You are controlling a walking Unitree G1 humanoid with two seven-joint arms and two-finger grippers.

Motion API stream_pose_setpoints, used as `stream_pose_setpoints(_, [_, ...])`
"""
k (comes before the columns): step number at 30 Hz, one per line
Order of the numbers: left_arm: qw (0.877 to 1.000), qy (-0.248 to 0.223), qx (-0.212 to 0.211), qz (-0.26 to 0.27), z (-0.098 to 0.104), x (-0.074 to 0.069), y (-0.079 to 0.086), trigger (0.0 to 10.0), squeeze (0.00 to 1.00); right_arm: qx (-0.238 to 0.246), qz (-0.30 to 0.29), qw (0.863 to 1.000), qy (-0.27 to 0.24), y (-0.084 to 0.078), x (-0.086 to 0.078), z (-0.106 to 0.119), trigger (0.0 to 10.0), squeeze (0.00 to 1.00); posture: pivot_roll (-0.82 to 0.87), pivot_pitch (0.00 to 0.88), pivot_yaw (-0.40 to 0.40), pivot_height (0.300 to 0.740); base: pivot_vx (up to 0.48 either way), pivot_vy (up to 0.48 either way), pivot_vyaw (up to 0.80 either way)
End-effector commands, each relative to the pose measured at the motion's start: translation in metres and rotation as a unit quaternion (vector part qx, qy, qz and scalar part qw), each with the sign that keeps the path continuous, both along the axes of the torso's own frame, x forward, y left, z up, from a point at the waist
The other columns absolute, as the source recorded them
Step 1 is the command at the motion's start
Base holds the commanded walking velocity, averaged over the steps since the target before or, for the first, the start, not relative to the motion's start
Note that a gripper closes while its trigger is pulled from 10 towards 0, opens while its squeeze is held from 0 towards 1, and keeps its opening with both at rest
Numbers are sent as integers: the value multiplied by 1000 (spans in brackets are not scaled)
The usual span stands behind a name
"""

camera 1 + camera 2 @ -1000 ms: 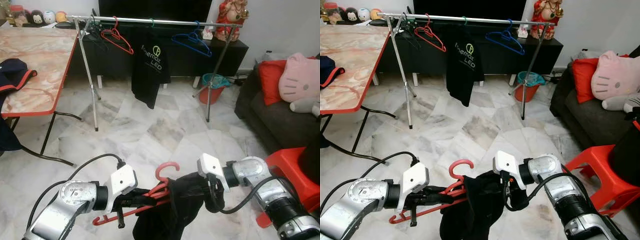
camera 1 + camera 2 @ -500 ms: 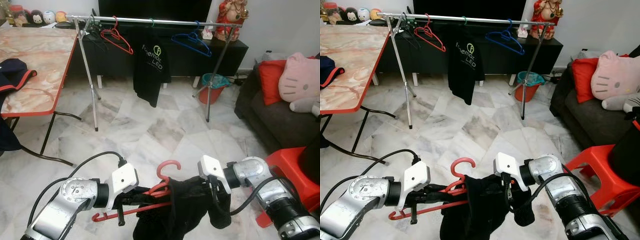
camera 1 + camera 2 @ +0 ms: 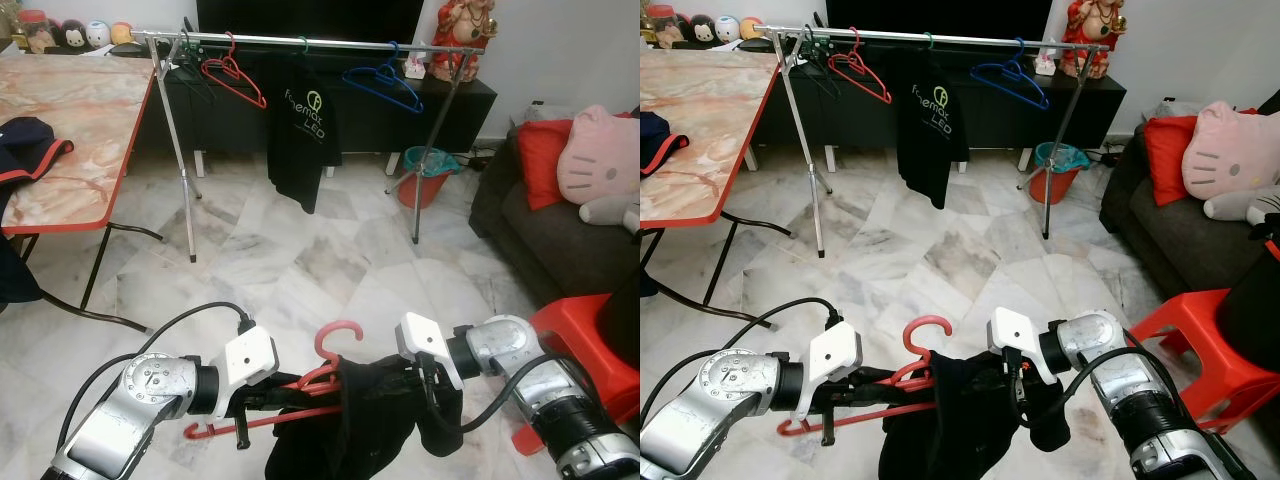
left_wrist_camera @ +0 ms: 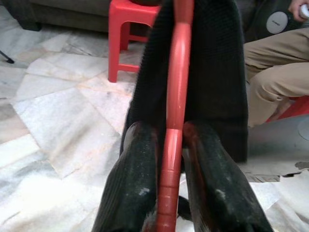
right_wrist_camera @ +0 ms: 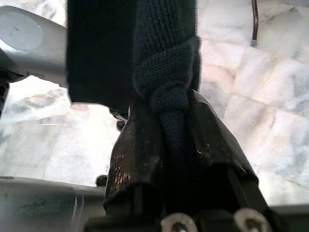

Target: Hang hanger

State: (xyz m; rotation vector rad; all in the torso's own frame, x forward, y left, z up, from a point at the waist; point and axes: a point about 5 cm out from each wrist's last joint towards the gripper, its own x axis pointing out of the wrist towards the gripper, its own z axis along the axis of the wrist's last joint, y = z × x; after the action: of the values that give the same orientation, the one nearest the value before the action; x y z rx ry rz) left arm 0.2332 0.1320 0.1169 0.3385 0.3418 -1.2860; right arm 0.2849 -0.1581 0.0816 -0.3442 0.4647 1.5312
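Low in the centre of the frame, the left gripper (image 4: 171, 145) has its jaws clamped on the bar of a red hanger (image 3: 335, 340), whose hook curls upward between the two arms. A black garment (image 3: 350, 420) is draped over the hanger and sags toward the marble floor (image 3: 300, 260). The right gripper (image 5: 169, 140) has its jaws pinched on a bunched fold of that garment, just right of the hook. Along the top of the frame stands a rack (image 3: 300, 41) carrying a black shirt (image 3: 303, 140), a second red hanger (image 3: 232, 75) and a blue hanger (image 3: 385, 80). A table (image 3: 70, 120) fills the upper left; a sofa (image 3: 560, 230) sits at right.
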Motion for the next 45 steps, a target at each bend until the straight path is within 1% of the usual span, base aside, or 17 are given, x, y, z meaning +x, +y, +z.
stream_pose_setpoints(1, [999,-1,-30,-32,4,-3,-17,10000,1000,24,-4,1000,-15,7,4,8,0,0,96,28,-151,740,0,0,0])
stream_pose_setpoints(8, [999,1,-29,-35,5,-3,-15,10000,1000,17,-2,1000,-16,5,5,7,0,0,96,27,-152,740,0,0,0])
stream_pose_setpoints(19, [999,7,10,-42,7,-5,9,10000,1000,-39,-10,999,-23,-7,4,-3,0,0,96,27,-152,740,0,0,0])
stream_pose_setpoints(24, [1000,2,21,-18,6,-1,19,10000,1000,-58,-18,998,-28,-14,5,-4,0,0,101,31,-151,740,0,0,0])
stream_pose_setpoints(30, [998,-22,30,44,5,7,35,10000,1000,-74,-60,994,-52,-24,11,-4,0,0,96,30,-151,740,0,0,0])
stream_pose_setpoints(32, [991,-51,32,122,6,16,52,10000,1000,-79,-103,989,-68,-29,18,-4,0,0,95,32,-150,740,0,0,0])
stream_pose_setpoints(33, [991,-51,32,122,6,16,52,10000,1000,-79,-103,989,-68,-29,18,-4,0,0,95,32,-150,740,0,0,0])
stream_pose_setpoints(34, [981,-67,32,178,5,21,63,10000,1000,-84,-124,986,-76,-32,21,-4,0,0,99,34,-149,740,0,0,0])
stream_pose_setpoints(35, [981,-67,32,178,5,21,63,10000,1000,-84,-124,986,-76,-32,21,-4,0,0,99,34,-149,740,0,0,0])
stream_pose_setpoints(36, [971,-88,35,218,5,25,71,10000,1000,-91,-141,982,-83,-35,23,-5,0,0,102,35,-150,740,0,0,0])
stream_pose_setpoints(37, [966,-100,38,236,5,26,75,10000,1000,-94,-149,981,-86,-37,24,-5,0,0,103,37,-150,740,0,0,0])
stream_pose_setpoints(39, [948,-109,45,296,1,31,87,10000,1000,-98,-172,976,-96,-39,28,-5,0,0,103,38,-150,740,0,0,0])
stream_pose_setpoints(40, [936,-123,52,327,-1,33,92,10000,1000,-97,-188,972,-100,-41,30,-4,0,0,103,38,-151,740,0,0,0])
stream_pose_setpoints(41, [922,-131,57,359,-3,34,98,10000,302,-93,-201,969,-106,-41,33,-2,0,0,103,38,-151,740,0,0,0])
stream_pose_setpoints(42, [922,-131,57,359,-3,34,98,10000,302,-93,-201,969,-106,-41,33,-2,0,0,103,38,-151,740,0,0,0])
stream_pose_setpoints(43, [886,-135,54,440,-9,37,109,10000,0,-75,-232,963,-116,-40,40,3,0,0,102,36,-149,740,0,0,0])
stream_pose_setpoints(45, [886,-135,54,440,-9,37,109,10000,0,-75,-232,963,-116,-40,40,3,0,0,102,36,-149,740,0,0,0])
